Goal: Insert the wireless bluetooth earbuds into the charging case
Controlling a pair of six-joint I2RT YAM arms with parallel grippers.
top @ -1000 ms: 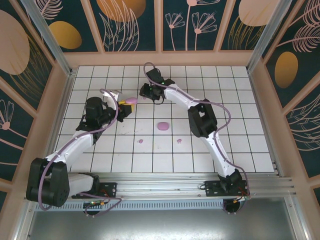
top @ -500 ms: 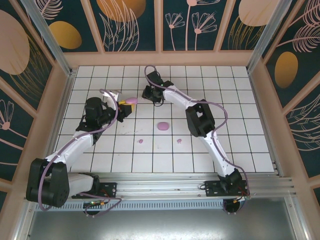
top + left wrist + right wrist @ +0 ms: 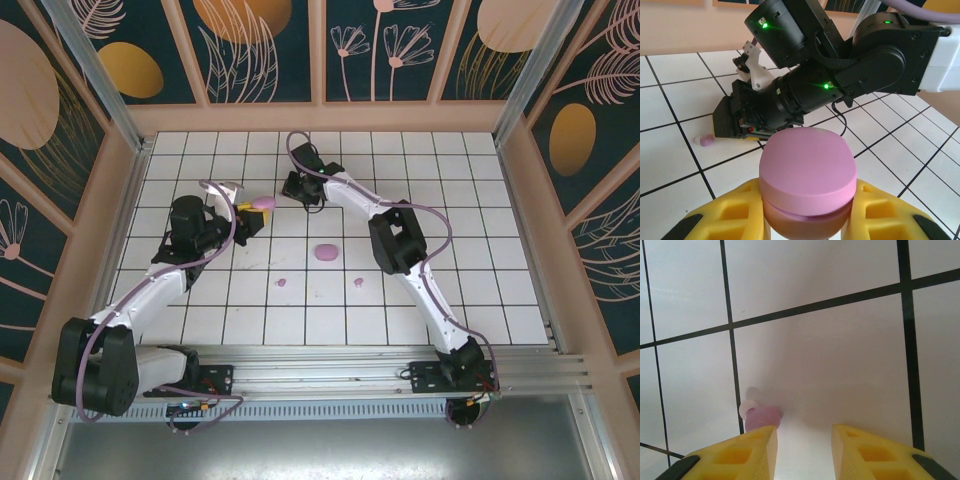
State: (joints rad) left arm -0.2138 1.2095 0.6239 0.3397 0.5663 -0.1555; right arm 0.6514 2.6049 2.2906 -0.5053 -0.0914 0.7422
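My left gripper (image 3: 258,206) is shut on a lilac oval charging case (image 3: 808,172), held above the tiles with a seam showing between its lid and base. My right gripper (image 3: 804,430) is open and low over the floor. One tiny lilac earbud (image 3: 760,416) with a white tip lies just outside its left fingertip, partly hidden behind it. The left wrist view shows that earbud (image 3: 705,142) on the tile beside the right gripper (image 3: 730,125). Two more earbuds (image 3: 281,282) (image 3: 358,282) lie on the tiles nearer the arm bases.
A second lilac case (image 3: 325,252) lies shut on the floor near the middle. The two grippers are close together just left of the middle of the tiled floor (image 3: 480,250), toward the back. Wooden walls (image 3: 135,190) ring the floor.
The right arm has shifted slightly to the left and its elbow has drawn in. The left arm and its case have stayed put.
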